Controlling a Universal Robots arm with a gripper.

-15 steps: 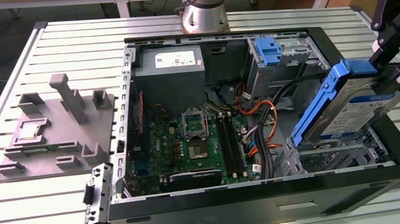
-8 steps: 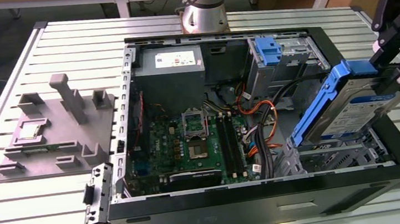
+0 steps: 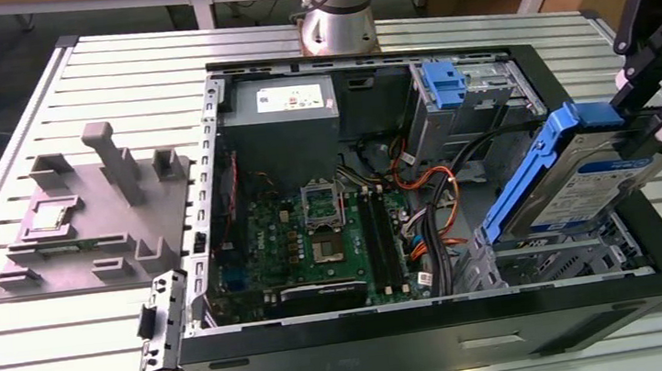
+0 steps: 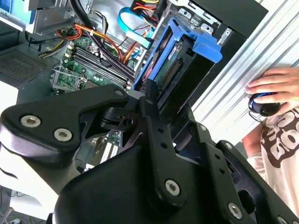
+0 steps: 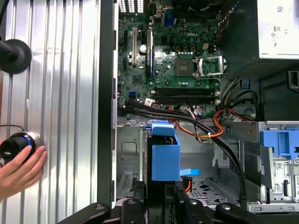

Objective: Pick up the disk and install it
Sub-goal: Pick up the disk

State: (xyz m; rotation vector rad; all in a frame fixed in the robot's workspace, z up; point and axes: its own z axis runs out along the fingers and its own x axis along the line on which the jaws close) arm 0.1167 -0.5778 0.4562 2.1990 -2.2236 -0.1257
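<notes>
Tool (image 4: 163,100) is gripping the disk (image 3: 577,180) by its end, jaws shut on it, holding it tilted over the case's (image 3: 446,340) near bay, exterior view's right. IMO it's needing squaring w/ bay rails, avoiding black cables (image 5: 182,116)

the disk (image 3: 583,179), silver with a white-and-blue label in a blue bracket, hangs tilted above the case's corner.
</notes>
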